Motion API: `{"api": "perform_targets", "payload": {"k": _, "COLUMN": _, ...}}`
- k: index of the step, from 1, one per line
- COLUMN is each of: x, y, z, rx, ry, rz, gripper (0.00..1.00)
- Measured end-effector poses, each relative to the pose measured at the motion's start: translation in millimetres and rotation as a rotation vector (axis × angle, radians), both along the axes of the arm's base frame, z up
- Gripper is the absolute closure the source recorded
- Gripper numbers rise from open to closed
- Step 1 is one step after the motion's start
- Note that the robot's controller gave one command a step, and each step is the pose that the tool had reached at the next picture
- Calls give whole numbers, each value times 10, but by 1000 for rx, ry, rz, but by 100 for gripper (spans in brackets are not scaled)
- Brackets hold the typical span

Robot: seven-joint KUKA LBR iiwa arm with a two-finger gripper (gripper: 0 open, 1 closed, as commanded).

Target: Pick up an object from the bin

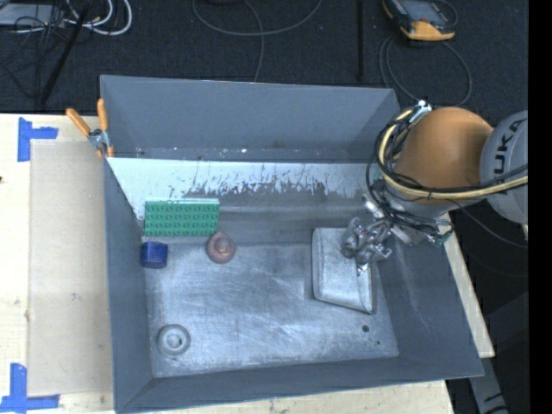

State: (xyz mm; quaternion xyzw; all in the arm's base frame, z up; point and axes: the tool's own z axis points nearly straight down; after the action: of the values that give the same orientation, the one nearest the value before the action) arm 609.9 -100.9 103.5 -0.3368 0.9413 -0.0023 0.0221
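Count: 5 loose things, 1 of each kind, all in 1 container, the grey metal bin.

- 1 green studded plate, flat, rectangular, at the back-left of the floor, right by the foot of the back wall.
- 1 blue block, small, just below the plate's left end, near the left wall.
- 1 brownish round piece, small, just below the plate's right end, a bit apart from the blue block.
- 1 grey disc, round w/ a raised centre, alone in the front-left corner, well apart from the rest.
- 1 grey slab, flat, roughly rectangular, on the right half of the floor, long side running back to front.

The middle of the floor is bare, scuffed metal.

The gripper comes in from the right, under the arm's orange cover and looped cables. It sits low over the slab's back-right corner. Whether it touches the slab can't be told, and its opening, wide or narrow, can't be told either. Nothing is seen held in it.
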Motion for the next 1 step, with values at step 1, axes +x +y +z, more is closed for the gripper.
{"api": "perform_targets", "payload": {"k": 1, "x": -12, "y": -568, "z": 1245, "rx": -5, "ry": 35, "rz": -272, "gripper": 100}}
